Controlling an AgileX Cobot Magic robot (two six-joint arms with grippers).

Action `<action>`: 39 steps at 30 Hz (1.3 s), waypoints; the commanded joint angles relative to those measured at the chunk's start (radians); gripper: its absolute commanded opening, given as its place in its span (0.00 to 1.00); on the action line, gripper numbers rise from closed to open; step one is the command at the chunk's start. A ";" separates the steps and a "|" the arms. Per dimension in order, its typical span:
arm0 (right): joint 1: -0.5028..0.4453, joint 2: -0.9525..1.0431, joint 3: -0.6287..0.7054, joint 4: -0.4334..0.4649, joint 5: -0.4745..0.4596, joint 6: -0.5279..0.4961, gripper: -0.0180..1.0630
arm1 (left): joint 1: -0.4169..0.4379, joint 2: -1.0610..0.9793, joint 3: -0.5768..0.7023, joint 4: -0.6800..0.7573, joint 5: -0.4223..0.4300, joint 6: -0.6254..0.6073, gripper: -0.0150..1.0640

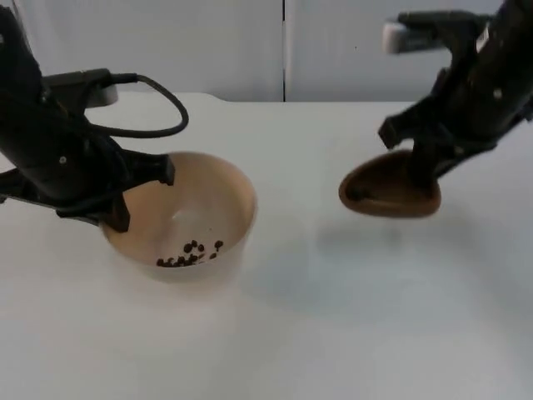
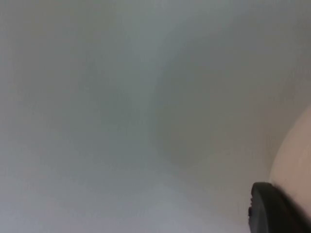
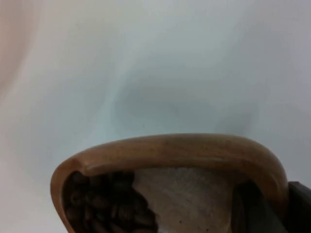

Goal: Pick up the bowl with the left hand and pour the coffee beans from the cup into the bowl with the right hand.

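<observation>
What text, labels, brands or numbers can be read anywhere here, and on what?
None: no readable text in any view.
Bowl: plain beige, no print; coffee beans inside.
Wooden cup: no marking, and none on its rim in the right wrist view.
Left end effector and right end effector: black, no label visible.
Table: plain white.

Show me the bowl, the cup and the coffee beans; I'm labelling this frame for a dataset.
bowl [image 1: 233,187]: top view, bare inner wall near the right rim.
cup [image 1: 391,200]: top view, brown outer side, tilted.
coffee beans [image 1: 190,252]: top view, the dark heap inside the bowl.
</observation>
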 commanded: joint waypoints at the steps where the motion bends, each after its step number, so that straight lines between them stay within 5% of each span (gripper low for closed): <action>1: -0.003 -0.004 0.060 0.004 -0.071 0.022 0.02 | 0.003 0.041 -0.038 -0.017 -0.010 0.006 0.01; 13: -0.003 0.003 0.210 0.006 -0.217 0.056 0.02 | 0.003 0.103 -0.059 -0.015 -0.034 0.018 0.01; 30: -0.003 0.108 0.217 0.033 -0.221 0.083 0.02 | 0.003 0.113 -0.059 -0.009 -0.033 0.018 0.02; 34: -0.003 0.108 0.217 0.035 -0.226 0.083 0.05 | 0.003 0.113 -0.059 -0.009 -0.035 0.030 0.15; 37: -0.003 0.108 0.217 0.035 -0.229 0.083 0.19 | 0.003 0.113 -0.059 -0.009 -0.035 0.023 0.42; 38: -0.003 0.108 0.217 0.043 -0.236 0.083 0.30 | 0.003 0.113 -0.059 -0.011 -0.035 0.023 0.50; 39: -0.003 0.108 0.217 0.043 -0.236 0.083 0.30 | 0.003 0.113 -0.059 -0.011 -0.035 0.023 0.50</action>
